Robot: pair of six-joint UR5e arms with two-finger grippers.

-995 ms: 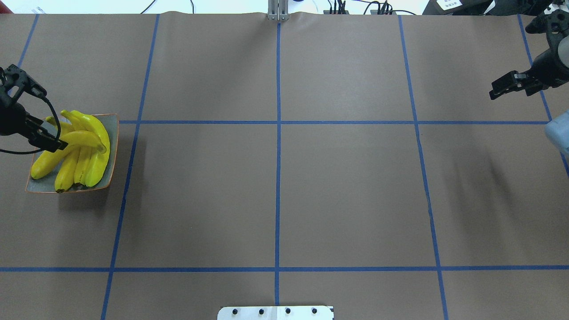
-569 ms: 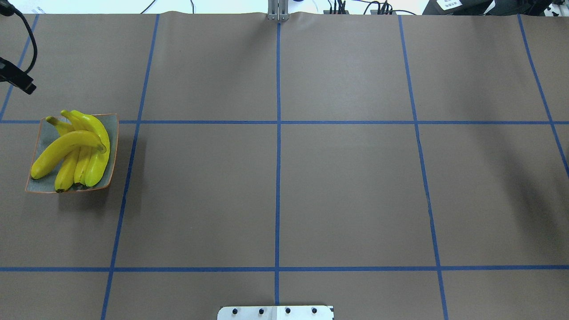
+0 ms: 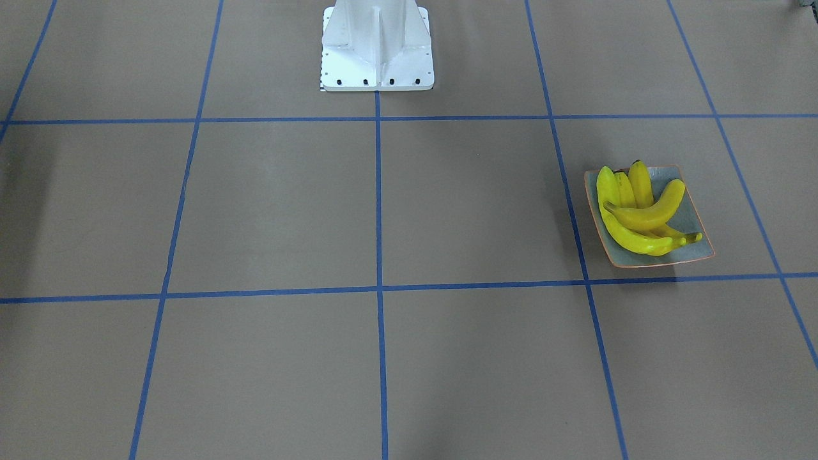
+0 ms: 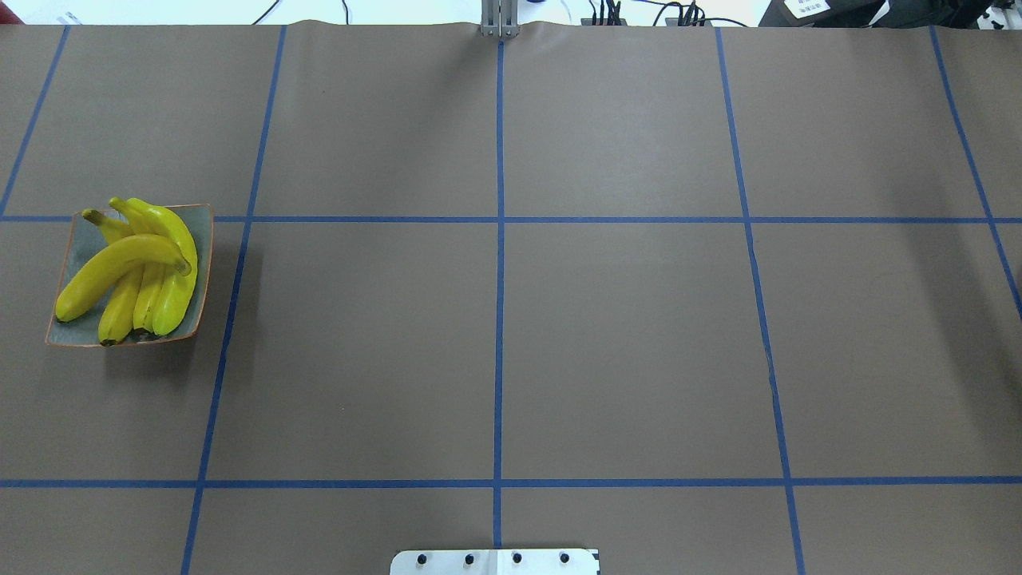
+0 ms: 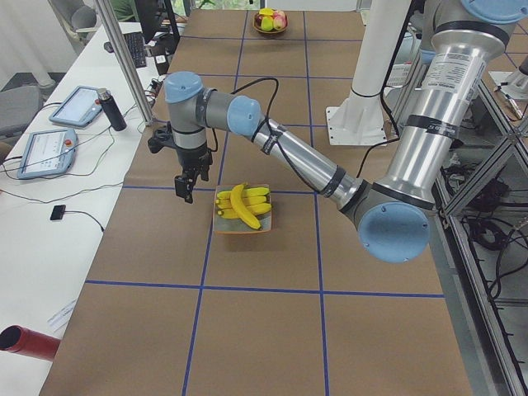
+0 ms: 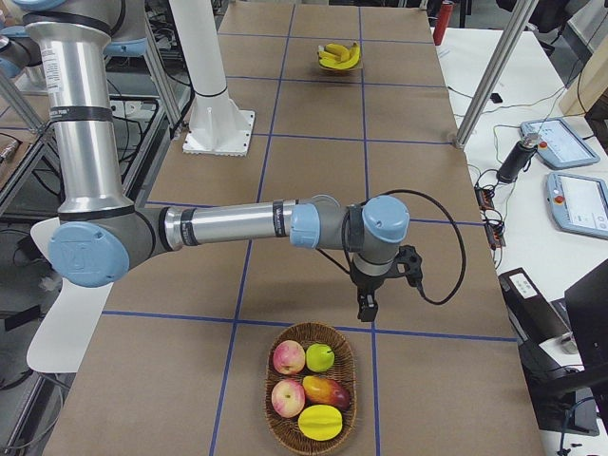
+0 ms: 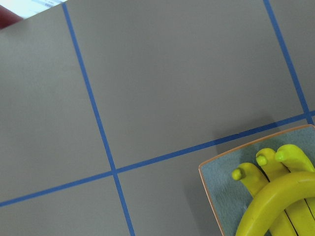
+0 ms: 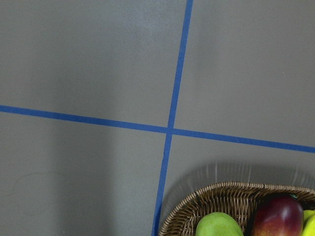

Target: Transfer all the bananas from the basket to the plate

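All four bananas (image 4: 132, 267) lie piled on the plate (image 4: 202, 231) at the left end of the counter (image 4: 623, 335), one crosswise over the other three. The left end effector (image 5: 186, 188) hangs near the plate and the right end effector (image 6: 367, 309) near the basket (image 6: 310, 329) of other fruit. The left one is wide open; whether the right one is wide or narrow cannot be told. The transfer looks complete. The main risk is that the top banana, resting on glossy curves, slides off if the left arm clips the plate.

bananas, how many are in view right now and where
4, all on the plate: the top banana lies crosswise over the left banana, the middle banana and the right banana. None shows in the basket, though its fruit could hide one.
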